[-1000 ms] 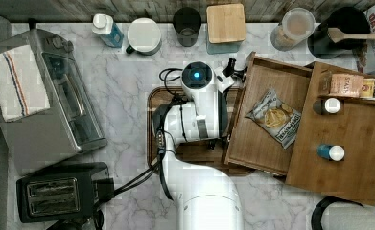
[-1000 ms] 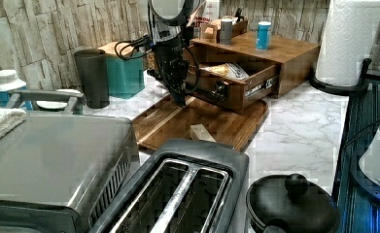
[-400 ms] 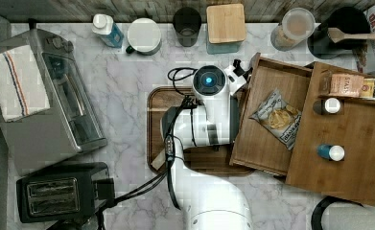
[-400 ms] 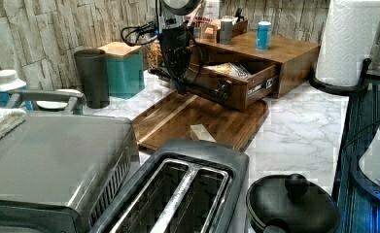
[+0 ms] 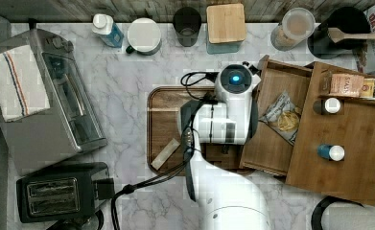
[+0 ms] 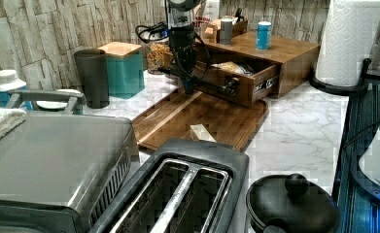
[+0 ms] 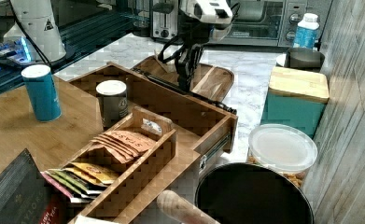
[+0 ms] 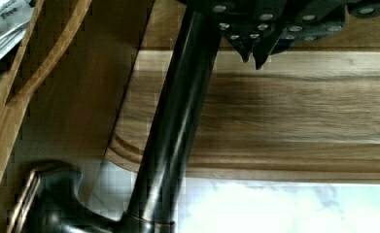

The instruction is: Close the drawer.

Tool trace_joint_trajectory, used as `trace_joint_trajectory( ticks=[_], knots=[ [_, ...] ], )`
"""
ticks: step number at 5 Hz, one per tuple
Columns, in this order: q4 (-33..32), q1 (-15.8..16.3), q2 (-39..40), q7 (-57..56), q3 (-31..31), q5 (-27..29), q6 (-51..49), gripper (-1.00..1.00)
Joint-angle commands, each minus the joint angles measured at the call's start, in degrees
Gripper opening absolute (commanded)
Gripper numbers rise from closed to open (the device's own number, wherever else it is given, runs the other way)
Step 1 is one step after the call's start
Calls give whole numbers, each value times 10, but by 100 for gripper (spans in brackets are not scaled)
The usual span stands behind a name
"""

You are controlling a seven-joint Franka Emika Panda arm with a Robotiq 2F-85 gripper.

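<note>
The drawer [image 5: 271, 143] is a shallow brown wooden box that stands pulled out of the cabinet [image 5: 348, 158], with a snack bag [image 5: 283, 117] inside. A long black bar handle [image 8: 178, 121] runs across its front [image 6: 236, 87]. My gripper [image 8: 253, 51] is shut, with nothing between its fingertips. It hangs right beside the handle bar, on the side away from the drawer and just above the dark wooden tray [image 5: 163, 120]. The left view has the gripper [image 6: 186, 86] at the far end of the drawer's front, and the right view has the gripper [image 7: 186, 77] just beyond the handle [image 7: 185, 91].
The cabinet's top carries a blue can [image 5: 330, 152], a dark jar [image 5: 328, 106] and a tea-bag holder [image 5: 355, 86]. A small wooden block [image 5: 165, 154] lies on the tray. Canisters [image 5: 226, 24] line the back wall. A toaster oven [image 5: 46, 96] and a toaster [image 5: 55, 191] stand at the top view's left.
My arm has moved toward the top view's right, bringing the gripper up against the drawer's handle. The drawer's front looks a little further to the top view's right.
</note>
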Motion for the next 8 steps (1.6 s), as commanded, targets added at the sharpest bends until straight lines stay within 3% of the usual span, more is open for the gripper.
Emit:
trace_joint_trajectory(
  ticks=[1,2,3,4,5,6,8],
  knots=[
    [56,-125,-28,-70,-77,12,35,-100],
    [69,-164,-11,-103,-74,12,54,-100],
    [136,-163,-9,-70,-102,-68,-56,-100],
    [167,-209,17,-134,-101,-32,-21,-100],
    [109,-251,12,-195,-89,33,118,-100],
    [135,-233,11,-159,-100,15,37,-100],
    [135,-231,11,-160,-102,16,37,-100]
  ],
)
